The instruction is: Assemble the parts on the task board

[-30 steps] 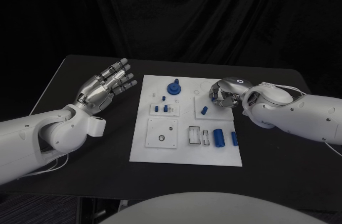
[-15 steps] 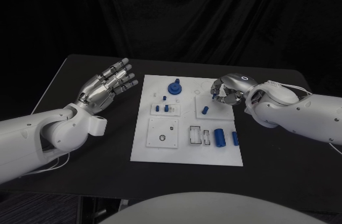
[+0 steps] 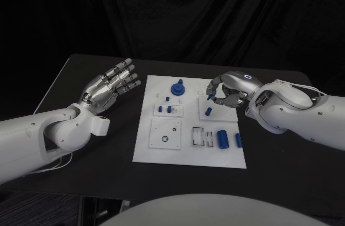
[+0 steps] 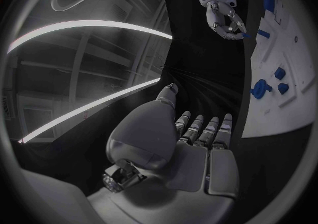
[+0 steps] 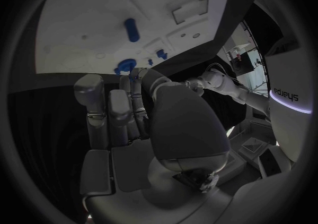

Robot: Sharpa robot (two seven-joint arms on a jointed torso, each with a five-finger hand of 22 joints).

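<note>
Head view: silver right hand (image 3: 229,92) pinching small blue peg (image 3: 210,97) over white task board (image 3: 188,157), silver left hand (image 3: 107,86) spread empty, several blue parts probably unplaced.

Black surface (image 3: 86,81), matte, corners rounded. Dark pleated curtain (image 3: 172,21) hangs behind, filling backdrop. Left wrist view: ceiling with long bright light strips (image 4: 86,25) overhead.

You're looking at a robotics lab test cell: a black counter (image 3: 93,151) backed by black curtains (image 3: 187,21), with a white task board (image 3: 188,156) laid out on it. Overhead, long strip lights (image 4: 79,27) run across a framed ceiling.
</note>
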